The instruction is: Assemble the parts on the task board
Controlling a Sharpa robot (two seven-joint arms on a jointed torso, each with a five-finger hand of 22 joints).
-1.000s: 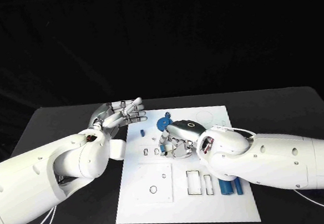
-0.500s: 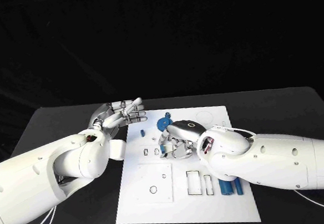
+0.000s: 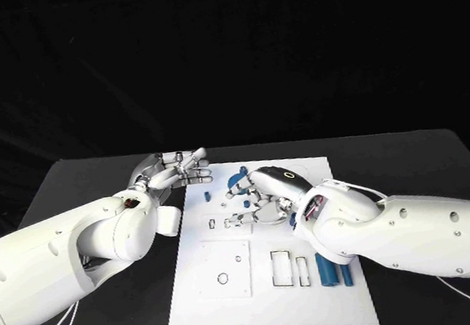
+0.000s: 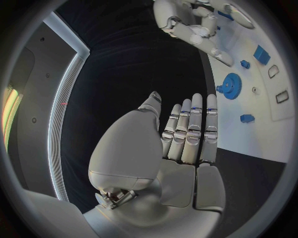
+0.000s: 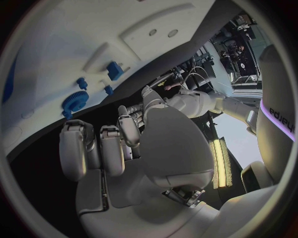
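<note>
Two white arms reach over the black table (image 3: 85, 178), where the white board (image 3: 234, 288) lies in the middle. The left hand (image 3: 174, 170) hovers at the board's far left corner, fingers straight and side by side, holding nothing; the left wrist view shows its flat palm (image 4: 186, 144) over the dark table beside the board's edge. The right hand (image 3: 265, 195) is over the far middle of the board, fingers curled downward near some small blue parts; whether it grips one cannot be told, since the hand hides what lies under it. In the right wrist view its fingers (image 5: 93, 148) bend inward with nothing seen between them. A blue gear (image 4: 233, 86) lies on the board's far part, partly covered by the right hand in the head view, with a small blue block (image 4: 247, 118) near it and a blue square (image 4: 261, 54) further along. Two long blue bars (image 3: 334, 271) lie side by side at the near right of the board, next to two narrow rectangular slots (image 3: 284, 267). A raised square plate with a round hole (image 3: 223, 278) sits at the board's near left.
</note>
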